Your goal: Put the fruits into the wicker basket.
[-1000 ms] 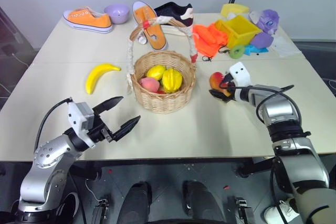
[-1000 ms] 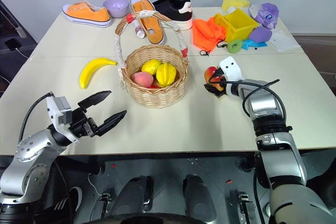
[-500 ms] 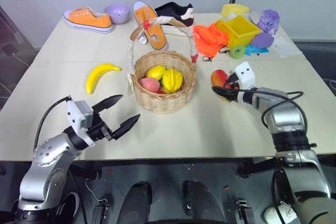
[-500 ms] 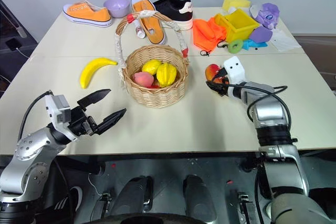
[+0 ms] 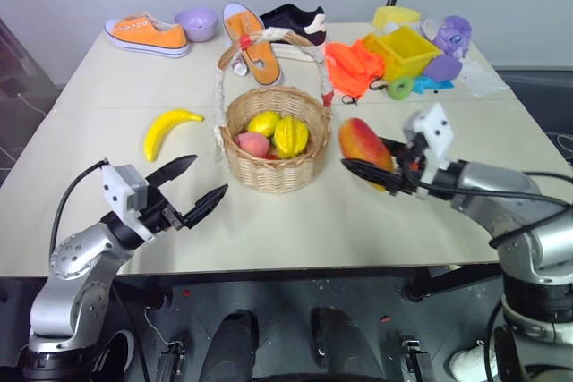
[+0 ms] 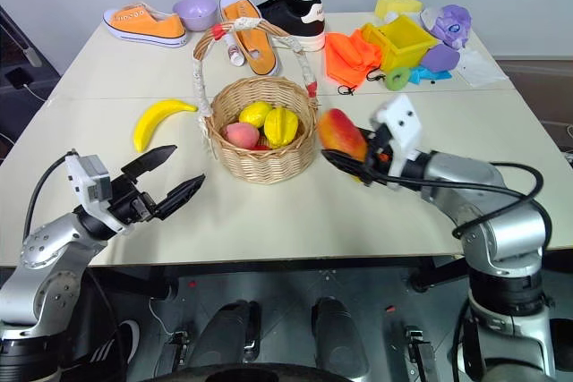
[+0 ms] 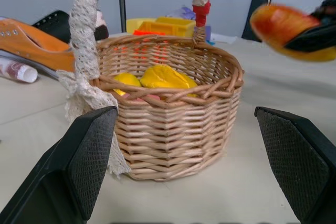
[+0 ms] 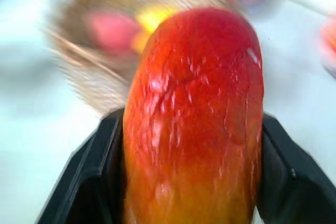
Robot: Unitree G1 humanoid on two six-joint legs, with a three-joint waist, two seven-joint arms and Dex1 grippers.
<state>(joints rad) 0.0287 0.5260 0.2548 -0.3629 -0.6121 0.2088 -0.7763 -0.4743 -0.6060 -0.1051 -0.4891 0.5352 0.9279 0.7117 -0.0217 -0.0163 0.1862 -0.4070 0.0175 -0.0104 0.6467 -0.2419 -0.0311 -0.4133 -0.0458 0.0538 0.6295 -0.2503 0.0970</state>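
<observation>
While the right gripper [image 5: 372, 170] hangs in the air with its two black fingers pinched on the mango [image 5: 362, 145], the fruit sits lifted clear of the table [image 5: 295, 221], just off the right side of the wicker basket [image 5: 273, 145] and about level with its rim. From the right wrist you get the mango filling the space between both fingers, red at the far end, yellow-orange towards the palm, and the basket blurred just beyond its tip. Over on the other side, the left gripper [image 5: 190, 187] hovers low above the near part of the table, fingers spread wide with nothing between them, pointing towards the basket; look along it and the basket stands squarely ahead, between the two fingertips. The banana [image 5: 167, 129] lies flat on the table beyond that left gripper and a touch to its outer side, just left of the basket and apart from it. Inside the basket there are already a few pieces: yellow ones and a pink one. At the far edge, well past both grippers, lie orange shoes [image 5: 148, 33], a lavender bowl [image 5: 198, 21] and a yellow toy cart [image 5: 410, 49].
</observation>
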